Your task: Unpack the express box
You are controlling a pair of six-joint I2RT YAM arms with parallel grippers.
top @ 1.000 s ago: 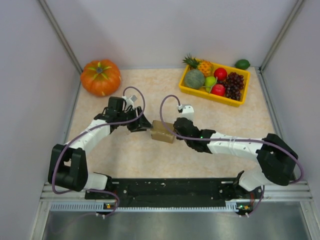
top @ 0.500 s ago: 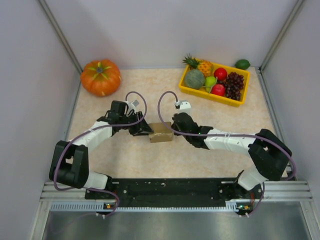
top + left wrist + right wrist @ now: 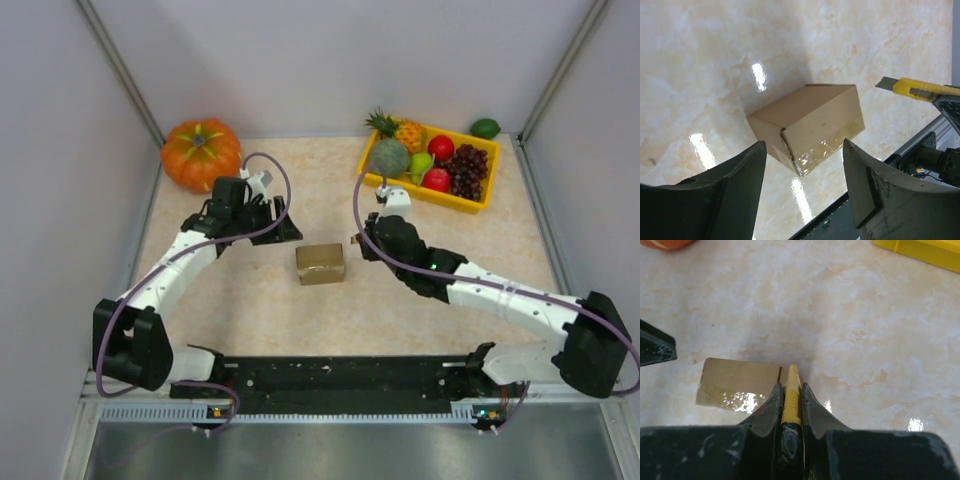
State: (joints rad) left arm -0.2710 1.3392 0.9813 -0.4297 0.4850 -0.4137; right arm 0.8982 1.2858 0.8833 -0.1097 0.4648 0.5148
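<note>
The express box [image 3: 321, 264], a small brown carton with clear tape on its seam, lies shut on the table between the two arms. In the left wrist view the express box [image 3: 810, 125] sits just beyond my left gripper [image 3: 804, 145], which is open and holds nothing. From above, the left gripper [image 3: 280, 228] hangs up and left of the box, apart from it. My right gripper [image 3: 365, 243] is to the box's right, shut on a yellow utility knife [image 3: 791, 395]. The knife's blade tip [image 3: 885, 83] points toward the box without touching it.
An orange pumpkin [image 3: 201, 154] stands at the back left. A yellow tray [image 3: 400, 189] of plastic fruit sits at the back right, with a green lime [image 3: 485, 128] behind it. Walls close in both sides, and a black rail [image 3: 340, 375] runs along the near edge.
Both grippers have drawn back from the box: the left went up and left and opened wider, the right moved up with the knife. The box now lies free, squared to the table.
</note>
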